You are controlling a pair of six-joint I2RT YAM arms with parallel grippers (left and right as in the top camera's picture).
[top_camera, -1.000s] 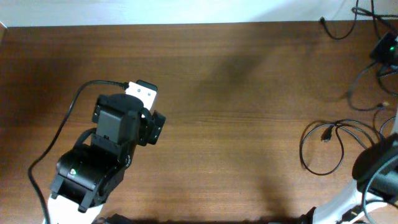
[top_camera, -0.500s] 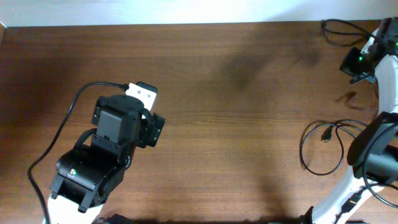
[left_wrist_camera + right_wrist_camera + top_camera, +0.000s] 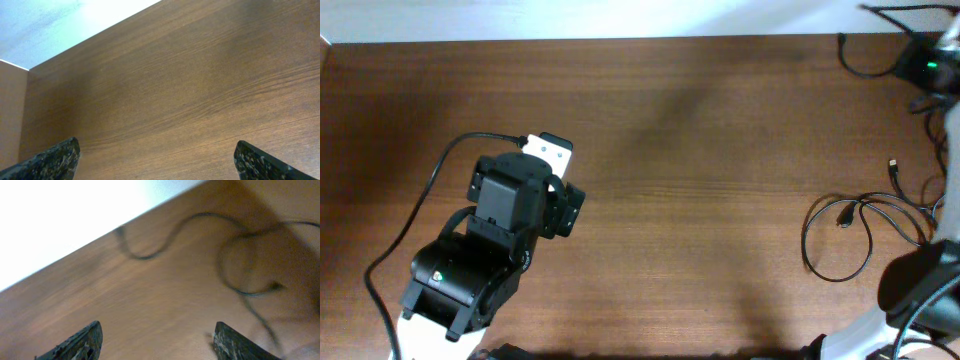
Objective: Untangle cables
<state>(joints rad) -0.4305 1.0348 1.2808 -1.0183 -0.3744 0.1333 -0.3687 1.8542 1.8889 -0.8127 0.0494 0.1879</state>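
**Untangling cables: where things stood and how I'd have played the next grab**

All the cables were bunched at the right edge of the bench. 1 big loop lay near the right arm's base, a small plug end sat just above it, and 1 loose strand curled in the far right corner.

The right fingers were up over that corner, spread apart with nothing between them. Their camera was blurry, but that strand showed on the wood ahead of them, with a loop beside it.

The left fingers were spread as wide as they go, holding nothing and looking at bare wood. That arm was parked on the left side, well apart from every cable.

My read was that the right arm was lining up its next pick. Tips:

- Go for a free end or plug, not the middle of a loop. Pulling on a loop just tightens whatever crosses it.
- Come down with the fingers straddling only 1 strand. The 2 shapes in the wrist view sat near each other, so a double grab looked like the main risk.
- Drag low and slow toward the middle, so the strand ends up lying by itself.
- Steer clear of the thicker wires by the arm's base.
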